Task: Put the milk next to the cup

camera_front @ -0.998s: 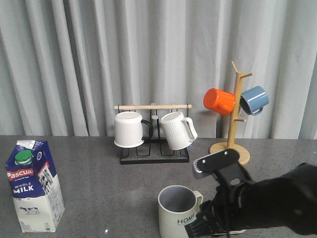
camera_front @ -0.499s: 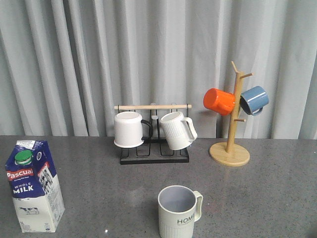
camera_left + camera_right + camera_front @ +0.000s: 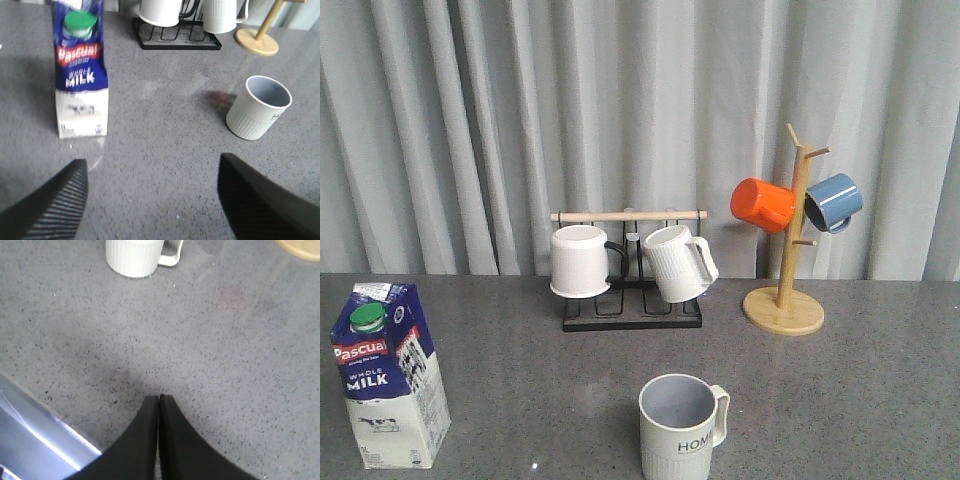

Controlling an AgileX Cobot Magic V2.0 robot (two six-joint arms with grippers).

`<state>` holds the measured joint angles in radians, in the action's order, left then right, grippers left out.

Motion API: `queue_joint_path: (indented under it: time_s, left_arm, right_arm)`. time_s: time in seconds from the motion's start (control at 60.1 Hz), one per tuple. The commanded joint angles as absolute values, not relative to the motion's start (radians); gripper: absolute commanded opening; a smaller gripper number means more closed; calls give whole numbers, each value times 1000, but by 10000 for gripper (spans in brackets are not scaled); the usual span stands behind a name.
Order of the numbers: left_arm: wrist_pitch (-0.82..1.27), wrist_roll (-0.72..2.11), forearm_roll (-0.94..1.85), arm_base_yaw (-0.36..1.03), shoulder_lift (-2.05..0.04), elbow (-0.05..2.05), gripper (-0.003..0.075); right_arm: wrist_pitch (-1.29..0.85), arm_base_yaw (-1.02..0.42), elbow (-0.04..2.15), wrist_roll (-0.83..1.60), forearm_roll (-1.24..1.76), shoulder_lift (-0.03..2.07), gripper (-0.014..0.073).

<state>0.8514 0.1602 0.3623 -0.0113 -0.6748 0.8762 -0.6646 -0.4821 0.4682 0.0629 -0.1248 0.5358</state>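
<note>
- The milk [image 3: 390,372] stands upright, long axis vertical, at the tabletop's [image 3: 540,400] left edge, well apart from the cup [image 3: 682,427].
- Left fingers [image 3: 55,200], spread wide and empty, face it; that arm looks nearer.
- Right fingers [image 3: 159,412] are pressed together, empty.

The milk [image 3: 80,75] stands upright on the grey table [image 3: 160,150], left of the cup [image 3: 257,112], well apart. Left gripper [image 3: 152,200] fingers are spread wide, w/ nothing between them.
</note>
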Motion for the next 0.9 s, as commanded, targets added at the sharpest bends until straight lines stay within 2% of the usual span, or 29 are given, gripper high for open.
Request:
queue_joint_path:
  time_s: [0.0, 0.483, 0.649, 0.882]
  left_arm:
    - [870, 170, 344, -13, -781, 1033, 579]
    - [1117, 70, 95, -13, -1296, 1701, 580]
    - [1148, 44, 96, -13, -1430, 1818, 580]
    - [1159, 28, 93, -13, -1519, 1831, 580]
  right_arm:
    - [-596, -481, 472, 65, -139, 539, -6]
    - [-605, -481, 441, 50, -126, 539, -6]
    - [-624, -481, 441, 50, -126, 539, -6]
    - [-641, -481, 441, 50, -128, 539, -5]
